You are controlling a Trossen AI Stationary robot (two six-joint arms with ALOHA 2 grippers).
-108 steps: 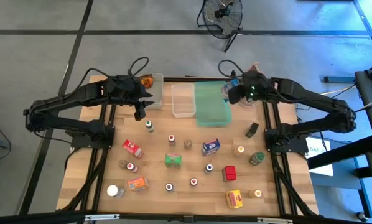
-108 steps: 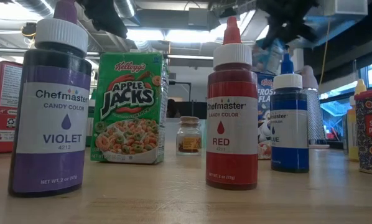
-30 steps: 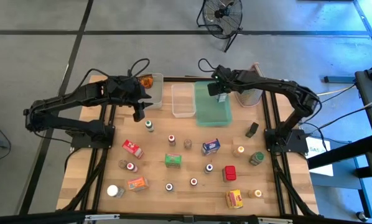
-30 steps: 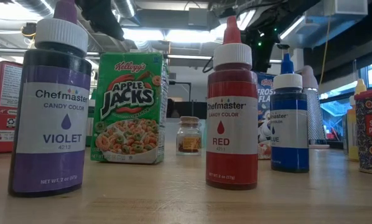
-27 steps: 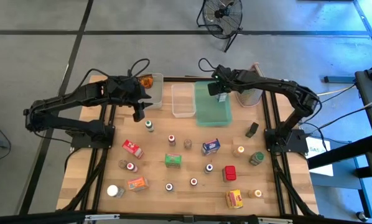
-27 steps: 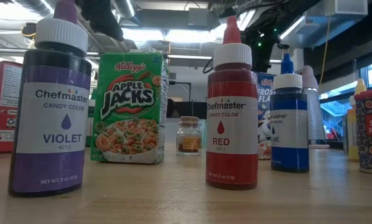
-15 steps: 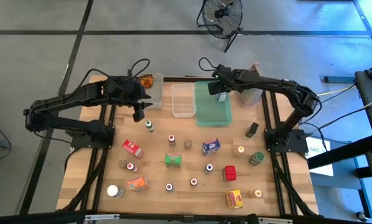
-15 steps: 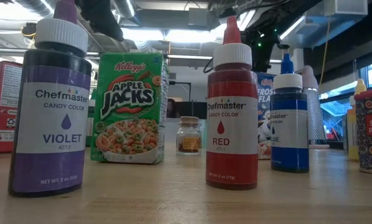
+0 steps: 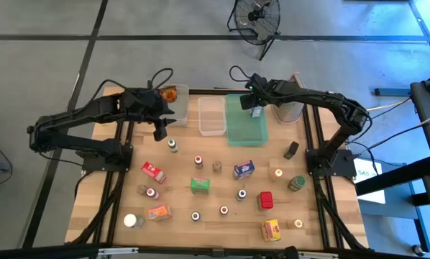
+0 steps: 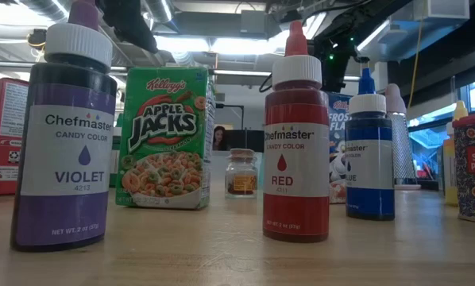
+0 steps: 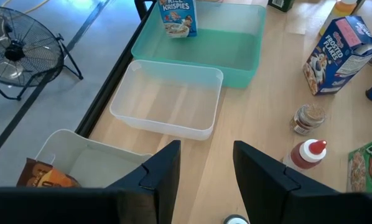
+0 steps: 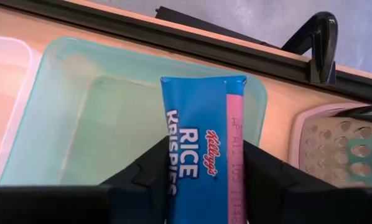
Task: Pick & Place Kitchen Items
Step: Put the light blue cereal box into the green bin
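Since the earlier frame, Rice Krispies box (image 12: 201,155) is being carried over green tray (image 12: 80,118), upright, gripped loosely between right gripper (image 12: 201,180) fingers.

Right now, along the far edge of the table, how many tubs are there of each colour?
Clear bins: 2
Green tray: 1
Total: 3
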